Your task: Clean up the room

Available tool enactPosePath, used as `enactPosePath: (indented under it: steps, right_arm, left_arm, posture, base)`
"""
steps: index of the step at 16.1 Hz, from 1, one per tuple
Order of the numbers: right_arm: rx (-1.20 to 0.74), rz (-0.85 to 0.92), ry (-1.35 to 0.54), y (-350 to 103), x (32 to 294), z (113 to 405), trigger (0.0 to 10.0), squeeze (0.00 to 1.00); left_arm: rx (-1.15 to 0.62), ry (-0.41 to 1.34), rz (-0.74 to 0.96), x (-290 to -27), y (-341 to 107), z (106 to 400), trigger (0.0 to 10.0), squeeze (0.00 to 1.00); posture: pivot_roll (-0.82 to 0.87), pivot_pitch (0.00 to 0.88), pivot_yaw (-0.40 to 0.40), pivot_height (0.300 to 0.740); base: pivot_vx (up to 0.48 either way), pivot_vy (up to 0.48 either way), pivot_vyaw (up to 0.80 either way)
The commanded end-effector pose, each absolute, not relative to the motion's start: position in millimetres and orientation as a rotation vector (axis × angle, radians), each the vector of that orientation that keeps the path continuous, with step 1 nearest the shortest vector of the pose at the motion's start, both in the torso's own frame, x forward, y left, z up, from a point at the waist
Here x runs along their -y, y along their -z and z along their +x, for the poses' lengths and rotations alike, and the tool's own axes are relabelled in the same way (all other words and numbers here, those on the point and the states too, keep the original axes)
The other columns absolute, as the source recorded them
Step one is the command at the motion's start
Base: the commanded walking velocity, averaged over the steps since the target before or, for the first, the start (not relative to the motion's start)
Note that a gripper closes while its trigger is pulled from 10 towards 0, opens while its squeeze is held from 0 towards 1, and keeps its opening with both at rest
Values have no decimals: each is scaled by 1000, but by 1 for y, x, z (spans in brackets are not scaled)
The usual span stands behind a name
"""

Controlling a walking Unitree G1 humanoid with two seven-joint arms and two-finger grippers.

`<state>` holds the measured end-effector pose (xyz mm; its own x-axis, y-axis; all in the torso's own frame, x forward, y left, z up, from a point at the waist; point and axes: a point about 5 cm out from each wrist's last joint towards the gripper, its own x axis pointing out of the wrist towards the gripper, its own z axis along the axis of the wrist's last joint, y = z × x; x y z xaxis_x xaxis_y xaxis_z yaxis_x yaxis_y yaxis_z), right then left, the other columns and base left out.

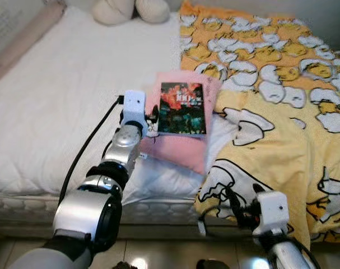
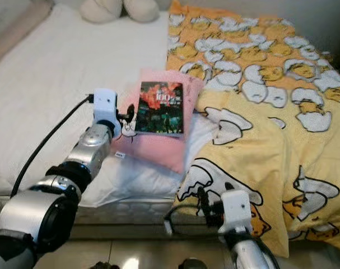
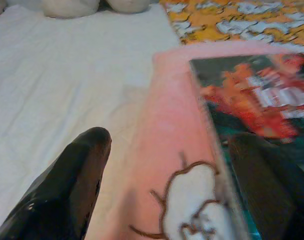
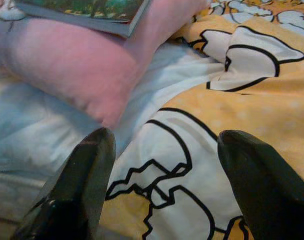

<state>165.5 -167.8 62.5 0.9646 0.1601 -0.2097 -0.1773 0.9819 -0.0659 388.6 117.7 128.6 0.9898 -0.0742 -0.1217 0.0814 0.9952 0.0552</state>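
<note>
A book [image 1: 182,108] with a dark cover and red and orange print lies flat on a pink pillow [image 1: 175,147]. The pillow rests on the bed [image 1: 52,101], on its white sheet, just beside the edge of a yellow blanket [image 1: 270,140] printed with white eggshells. The blanket covers the right part of the bed and hangs over its front edge.

The left gripper [image 3: 167,165] is at the left edge of the book. Its jaws are spread: one finger [image 3: 71,185] is over the pillow on the sheet side, and the other finger [image 3: 267,175] lies over the book cover. I cannot tell if this finger touches the cover.

The right gripper [image 4: 162,185] is low, at the front edge of the bed, over the hanging blanket. Its jaws are also spread and hold nothing.

Two pale soft toys [image 1: 130,10] sit at the far end of the bed. A black cable [image 1: 83,148] runs along the left arm.
</note>
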Motion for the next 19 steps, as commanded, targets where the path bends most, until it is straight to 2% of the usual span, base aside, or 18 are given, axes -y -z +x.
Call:
enactPosePath:
  steps: [1, 4, 5, 8, 13, 19]
  right_arm:
    - [-228, -101, -182, -65, 168, 158, 10000, 0]
    - [-259, -104, -192, -67, 167, 143, 10000, 0]
    - [-271, -100, -197, -69, 165, 140, 10000, 0]
    - [-292, -95, -204, -69, 162, 135, 10000, 0]
    - [-335, -77, -199, -66, 157, 125, 10000, 0]
    - [-354, -69, -192, -63, 156, 125, 10000, 0]
  left_arm:
    - [-133, 63, 58, -118, -124, 387, 10000, 0]
    - [-99, 94, 15, -110, -129, 388, 10000, 0]
    - [-60, 140, -5, -98, -135, 388, 10000, 0]
    - [-22, 185, -10, -85, -138, 386, 10000, 0]
    - [-144, 185, 5, -81, -110, 375, 10000, 0]
    - [-236, 222, -36, -74, -99, 371, 10000, 0]
  posture:
    - [-262, 143, -29, 740]
    - [-272, 181, -45, 740]
    - [-271, 197, -48, 740]
    - [-267, 213, -44, 740]
    - [-270, 234, -33, 740]
    - [-260, 239, -27, 740]
  base:
    - [0, 0, 0]
    - [0, 0, 0]
    - [0, 0, 0]
    - [0, 0, 0]
    - [0, 0, 0]
    - [0, 0, 0]
